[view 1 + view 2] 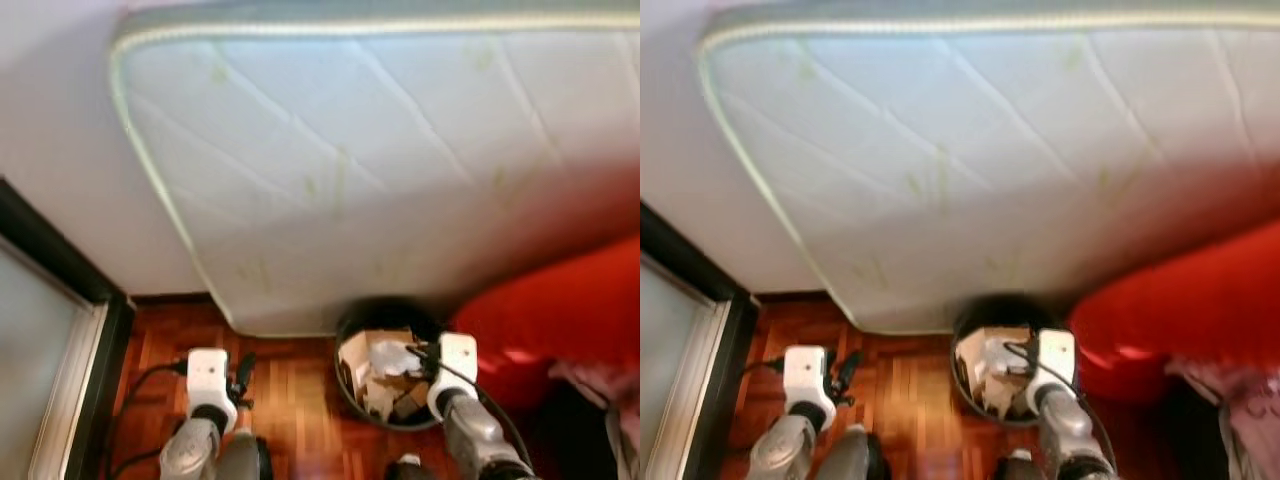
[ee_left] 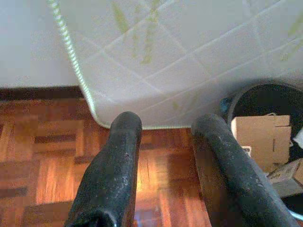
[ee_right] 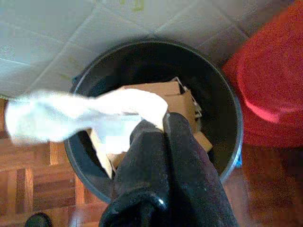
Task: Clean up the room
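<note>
Tissue (image 3: 90,116), white and crumpled, is clamped between the jaws of the right gripper (image 3: 158,124), which hangs over the open mouth of the bin (image 3: 227,101). Most of the tissue trails out sideways from the fingertips, over the bin's mouth. Inside the round black bin lie pieces of brown cardboard (image 3: 187,101), and in the head views the tissue shows as a pale wad (image 1: 395,357) above them, just beside the right gripper's white wrist.

The bin stands on the parquet floor, touching or nearly touching the lower edge of a white quilted mattress (image 1: 380,150) that leans against the wall. A red rounded cushion or beanbag (image 1: 560,310) sits just beside the bin on the robot's right.

The left gripper (image 2: 165,125) is held out over bare parquet to the left of the bin, its jaws apart with nothing between them; past its fingers (image 2: 118,156) the mattress corner and part of the bin can be seen. A dark door frame (image 1: 60,270) runs along the far left.
</note>
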Controlling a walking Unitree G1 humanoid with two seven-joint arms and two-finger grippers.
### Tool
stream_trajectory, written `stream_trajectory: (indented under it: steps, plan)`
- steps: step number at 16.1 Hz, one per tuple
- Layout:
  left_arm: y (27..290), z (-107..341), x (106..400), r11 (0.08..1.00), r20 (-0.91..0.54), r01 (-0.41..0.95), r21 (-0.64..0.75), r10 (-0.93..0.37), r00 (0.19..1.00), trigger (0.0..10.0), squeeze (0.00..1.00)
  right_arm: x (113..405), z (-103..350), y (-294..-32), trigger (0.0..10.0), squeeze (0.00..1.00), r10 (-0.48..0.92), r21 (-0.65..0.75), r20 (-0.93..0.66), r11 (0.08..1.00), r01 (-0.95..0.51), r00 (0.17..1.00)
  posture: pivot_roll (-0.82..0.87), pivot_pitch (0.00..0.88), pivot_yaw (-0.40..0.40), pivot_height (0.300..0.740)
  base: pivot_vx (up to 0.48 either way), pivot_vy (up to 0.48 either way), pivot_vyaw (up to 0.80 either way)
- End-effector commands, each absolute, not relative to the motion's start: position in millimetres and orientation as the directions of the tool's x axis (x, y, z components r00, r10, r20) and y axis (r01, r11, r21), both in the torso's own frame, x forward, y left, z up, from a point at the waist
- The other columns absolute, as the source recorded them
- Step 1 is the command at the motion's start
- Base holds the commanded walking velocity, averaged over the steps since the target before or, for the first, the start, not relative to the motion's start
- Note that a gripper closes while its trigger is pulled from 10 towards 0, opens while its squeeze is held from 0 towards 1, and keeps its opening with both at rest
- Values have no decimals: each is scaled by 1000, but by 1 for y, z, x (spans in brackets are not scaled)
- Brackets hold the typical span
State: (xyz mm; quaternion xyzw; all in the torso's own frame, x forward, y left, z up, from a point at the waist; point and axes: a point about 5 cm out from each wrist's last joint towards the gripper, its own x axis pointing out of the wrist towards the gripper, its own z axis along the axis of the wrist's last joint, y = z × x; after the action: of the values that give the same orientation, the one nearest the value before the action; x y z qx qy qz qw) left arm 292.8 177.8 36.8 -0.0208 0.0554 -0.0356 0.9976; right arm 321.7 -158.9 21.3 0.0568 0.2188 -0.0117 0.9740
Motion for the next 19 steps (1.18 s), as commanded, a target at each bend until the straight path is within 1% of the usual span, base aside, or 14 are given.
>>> stream_trajectory:
  steps: [1,6,9,11,12,14,19]
  plan:
    - [182,24,283,997,-169,57,-51,-65,984,10000,0,313,11,-155,10000,0,9,111,-470,993,48,883,74,357,-28,642,281,0,0]
    - [181,24,283,997,-170,59,-49,-66,983,10000,0,312,10,-156,10000,0,8,109,-475,993,50,880,73,360,-28,642,292,0,0]
    - [180,23,282,996,-179,68,-57,-78,981,10000,0,311,7,-156,10000,0,4,88,-493,995,45,870,74,364,-28,642,0,0,0]
    - [179,21,281,995,-191,78,-64,-89,977,10000,0,306,1,-156,10000,0,13,61,-539,998,24,842,73,368,-28,642,0,0,0]
    - [178,20,280,995,-195,82,-65,-93,976,10000,0,301,-4,-153,10000,0,35,36,-571,999,-18,820,73,371,-29,642,0,0,0]
    - [178,19,279,994,-197,84,-68,-96,976,10000,0,298,-8,-154,10000,0,18,16,-595,1000,-11,804,77,374,-30,642,0,0,0]
    - [179,18,276,994,-201,82,-67,-94,975,10000,0,296,-10,-156,10000,0,8,5,-604,1000,-6,797,84,380,-29,642,0,0,0]
